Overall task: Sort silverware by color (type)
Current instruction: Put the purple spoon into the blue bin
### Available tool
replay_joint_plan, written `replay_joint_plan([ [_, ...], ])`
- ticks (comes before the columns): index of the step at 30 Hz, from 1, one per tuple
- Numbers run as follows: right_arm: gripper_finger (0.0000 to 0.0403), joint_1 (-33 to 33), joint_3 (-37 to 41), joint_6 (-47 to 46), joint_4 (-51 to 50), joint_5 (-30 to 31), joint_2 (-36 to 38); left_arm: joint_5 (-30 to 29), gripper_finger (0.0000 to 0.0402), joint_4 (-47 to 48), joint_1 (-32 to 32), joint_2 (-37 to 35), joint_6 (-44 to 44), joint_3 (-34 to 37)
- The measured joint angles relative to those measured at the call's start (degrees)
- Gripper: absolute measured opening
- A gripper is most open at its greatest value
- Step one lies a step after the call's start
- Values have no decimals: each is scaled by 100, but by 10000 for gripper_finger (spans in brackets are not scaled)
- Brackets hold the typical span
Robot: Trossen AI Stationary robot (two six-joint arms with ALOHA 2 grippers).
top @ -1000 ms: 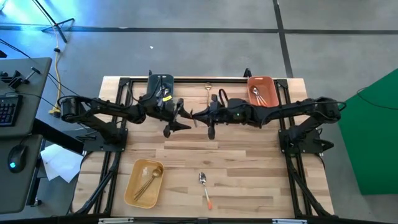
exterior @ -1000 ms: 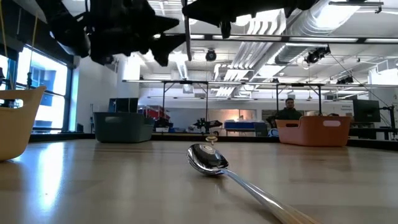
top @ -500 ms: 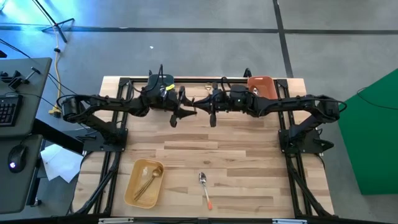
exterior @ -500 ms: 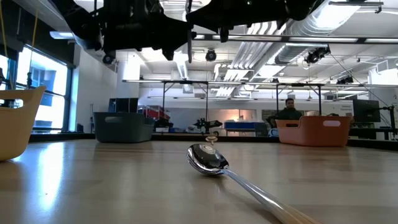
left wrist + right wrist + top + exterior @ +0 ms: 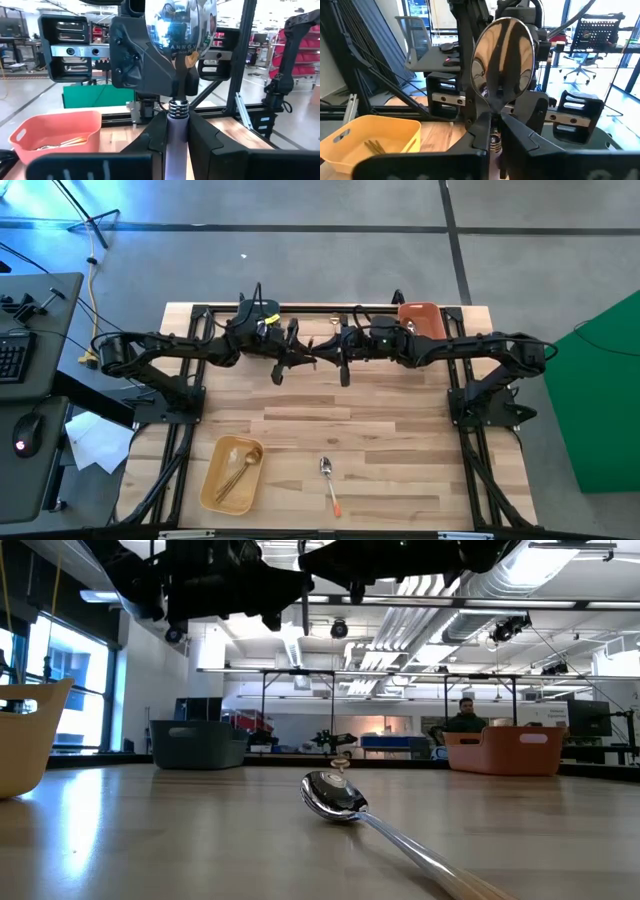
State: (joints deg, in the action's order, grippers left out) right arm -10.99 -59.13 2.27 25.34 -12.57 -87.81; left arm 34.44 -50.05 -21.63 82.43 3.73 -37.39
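Note:
A spoon with a silver bowl (image 5: 182, 27) and a pale purple handle stands upright in the air over the far middle of the table, between my two grippers. My left gripper (image 5: 306, 361) comes from the left and is shut on it. My right gripper (image 5: 326, 360) comes from the right and is shut on it just above. In the low view the thin handle (image 5: 303, 618) hangs below the dark grippers. A second spoon (image 5: 329, 483), orange-handled, lies flat on the table near the front. My left gripper pinches the purple handle (image 5: 176, 146) between its two fingers, just below the ringed collar. The fingers lie level, from the table's left, across the handle. The spoon stands upright, bowl up, clear of the table. My right gripper pinches the spoon's thin neck (image 5: 494, 114) between its two fingers, right under the bowl (image 5: 505, 55) and above the collar. The fingers come level from the table's right, across the spoon. The spoon stands upright and lifted clear.
A yellow bin (image 5: 213, 480) with gold pieces sits near left. A salmon bin (image 5: 432, 313) with cutlery stands far right, a dark bin (image 5: 197, 745) far left. A gold piece (image 5: 336, 323) lies by the far edge. Bare wood shows mid-table.
Both arms have gone toward the table's far edge with the spoon still in my right gripper. My left gripper, wide open a second ago, has closed in on the spoon and shut on its handle.

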Motion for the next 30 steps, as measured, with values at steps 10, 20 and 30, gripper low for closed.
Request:
replay_joint_plan([
  [10,117,-351,0,536,-668,177,329,-711,32,639,-182,-159,-96,0],
  [20,33,-1020,-2,1401,-2502,350,1409,-1988,32,4227,-961,-1119,-454,-757],
  [30,2,-1880,-2,2006,-3451,-67,1530,-3410,32,8800,-1979,-410,-510,-2884],
])
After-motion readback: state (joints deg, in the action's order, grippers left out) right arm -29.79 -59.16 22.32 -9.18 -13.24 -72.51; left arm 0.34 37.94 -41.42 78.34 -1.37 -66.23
